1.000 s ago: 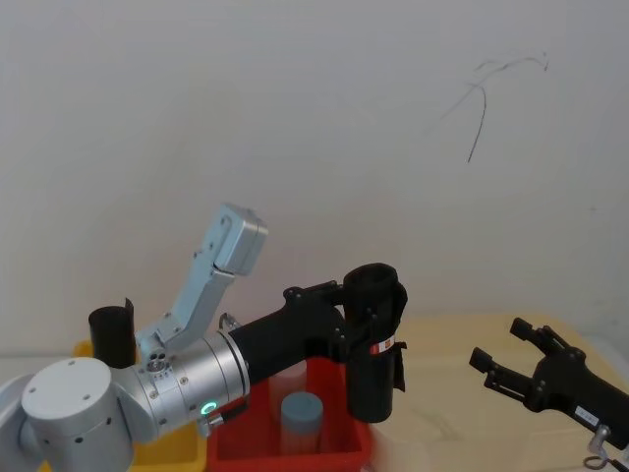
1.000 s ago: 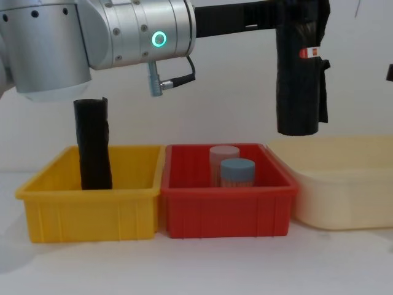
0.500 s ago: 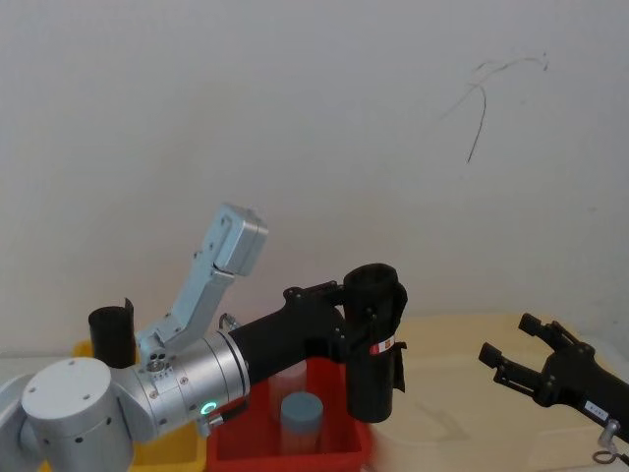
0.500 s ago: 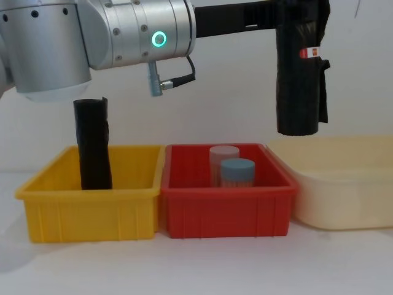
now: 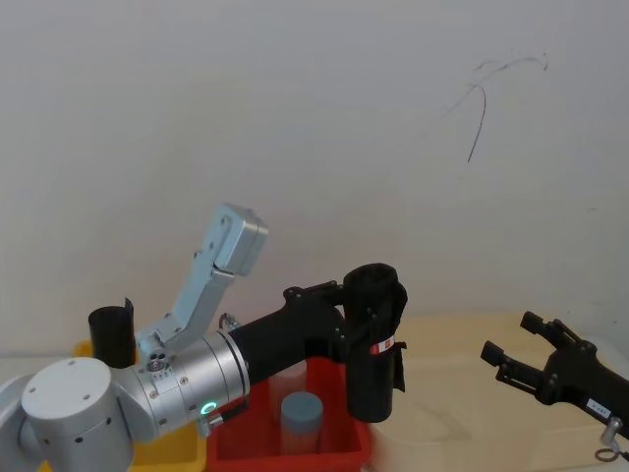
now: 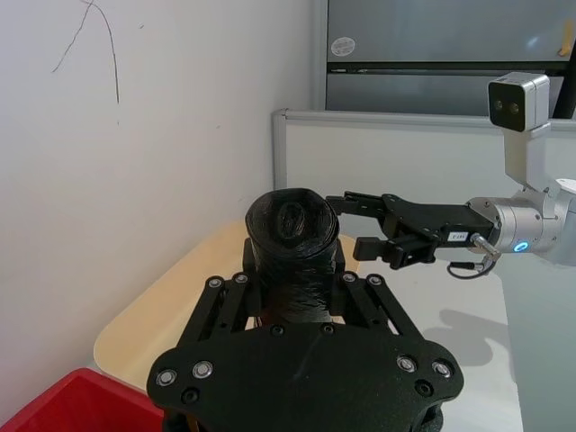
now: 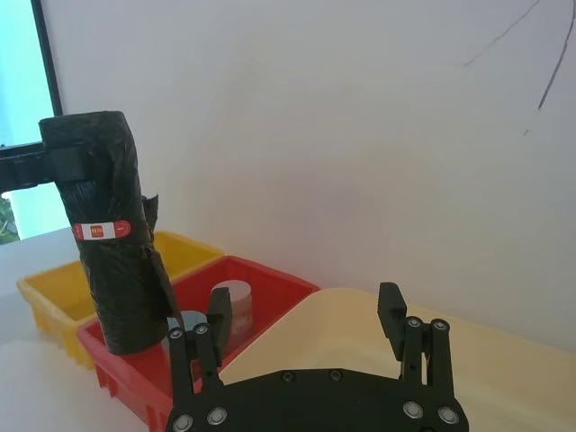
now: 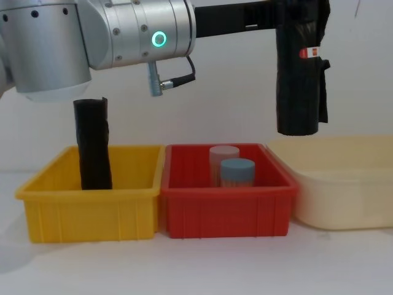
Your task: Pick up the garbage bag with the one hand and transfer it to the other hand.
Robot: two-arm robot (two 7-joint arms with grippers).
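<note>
The left gripper (image 5: pixel 362 317) is clamped near the top of the bag (image 5: pixel 373 372), which hangs upright from it over the red bin's (image 8: pixel 224 212) right rim. The right gripper (image 5: pixel 511 337), fingers spread, faces it, well apart.

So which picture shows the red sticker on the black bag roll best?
The right wrist view: the sticker faces the camera, wrapped across the garbage bag. The chest view shows it small at the roll's edge, the head view a sliver, and the left wrist view shows the roll's top end.
</note>
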